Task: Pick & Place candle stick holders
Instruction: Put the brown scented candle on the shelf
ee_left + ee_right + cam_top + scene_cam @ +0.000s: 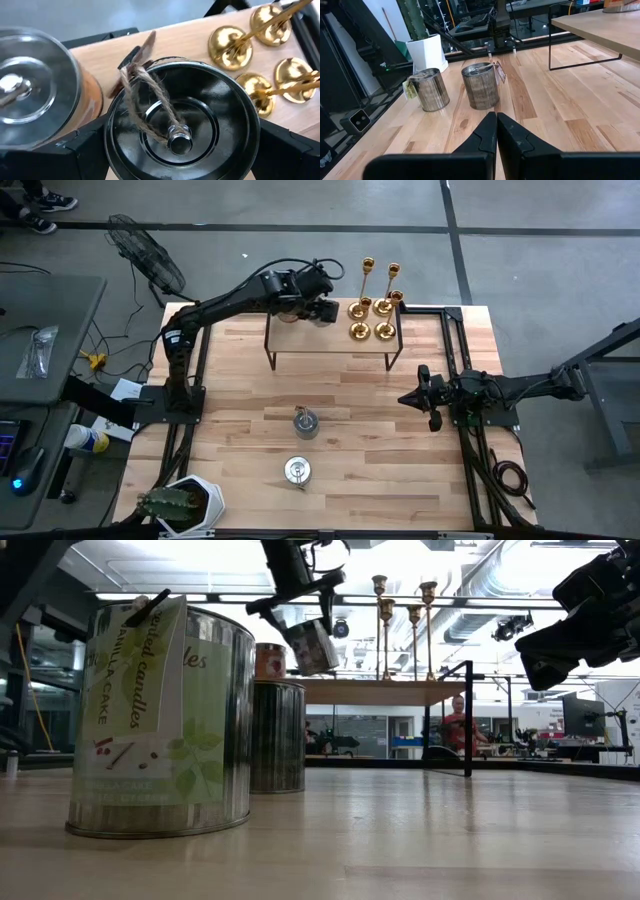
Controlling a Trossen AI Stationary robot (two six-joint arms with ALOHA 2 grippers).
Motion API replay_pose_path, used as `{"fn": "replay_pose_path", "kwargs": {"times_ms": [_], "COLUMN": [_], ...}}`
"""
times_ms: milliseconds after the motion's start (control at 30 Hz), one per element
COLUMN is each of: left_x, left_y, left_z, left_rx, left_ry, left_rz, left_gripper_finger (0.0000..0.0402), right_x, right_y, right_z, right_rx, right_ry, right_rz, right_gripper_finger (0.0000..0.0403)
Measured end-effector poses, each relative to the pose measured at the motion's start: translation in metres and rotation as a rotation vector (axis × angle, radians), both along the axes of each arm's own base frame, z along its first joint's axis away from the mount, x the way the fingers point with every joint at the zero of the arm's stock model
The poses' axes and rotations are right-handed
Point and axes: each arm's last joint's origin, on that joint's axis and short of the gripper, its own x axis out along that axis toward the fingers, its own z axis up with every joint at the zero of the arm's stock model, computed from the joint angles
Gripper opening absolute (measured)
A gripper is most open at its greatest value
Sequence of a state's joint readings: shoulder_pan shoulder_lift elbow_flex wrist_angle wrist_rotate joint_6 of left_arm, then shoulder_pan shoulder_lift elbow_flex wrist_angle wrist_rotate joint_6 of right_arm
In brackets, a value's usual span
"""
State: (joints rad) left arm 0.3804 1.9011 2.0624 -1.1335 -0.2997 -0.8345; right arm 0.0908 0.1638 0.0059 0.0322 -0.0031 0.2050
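My left gripper (318, 308) is over the raised wooden shelf (330, 345) at the table's far side, shut on a silver tin holder (182, 120) with a twine loop and tag on its lid. A second tin (35, 85), with an orange label, stands on the shelf right beside it. Several gold candlesticks (372, 308) stand on their round bases at the shelf's right end. Two more silver tins (305, 422) (296, 471) stand on the table below. My right gripper (415, 397) waits shut at the table's right side, holding nothing. My left gripper holds the tin across its round wall (108, 145), one finger (80, 152) on each opposite side, just under the lid's rim. The fingers slant down at it from above. The tin (312, 645) hangs tilted, lifted clear of the shelf.
The shelf stands on thin black legs (268, 345). A plant in a white pot (185, 502) sits at the table's near left corner. Bare wood lies between the two low tins and the right arm. Black frame rails (455, 350) run along the table's right edge.
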Motion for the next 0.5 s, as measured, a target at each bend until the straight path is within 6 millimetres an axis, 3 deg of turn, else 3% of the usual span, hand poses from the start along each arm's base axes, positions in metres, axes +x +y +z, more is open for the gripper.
{"fn": "replay_pose_path", "kwargs": {"times_ms": [500], "left_x": [0.0016], "left_y": [0.0021], "left_z": [-0.0046], "left_rx": [0.045], "left_ry": [0.047], "left_rz": [0.020], "left_gripper_finger": [0.0353], "right_x": [0.0000], "right_y": [0.0000], "right_z": [-0.0001], "right_rx": [0.000], "right_ry": [0.000], "right_rz": [0.000], "right_gripper_finger": [0.0004]}}
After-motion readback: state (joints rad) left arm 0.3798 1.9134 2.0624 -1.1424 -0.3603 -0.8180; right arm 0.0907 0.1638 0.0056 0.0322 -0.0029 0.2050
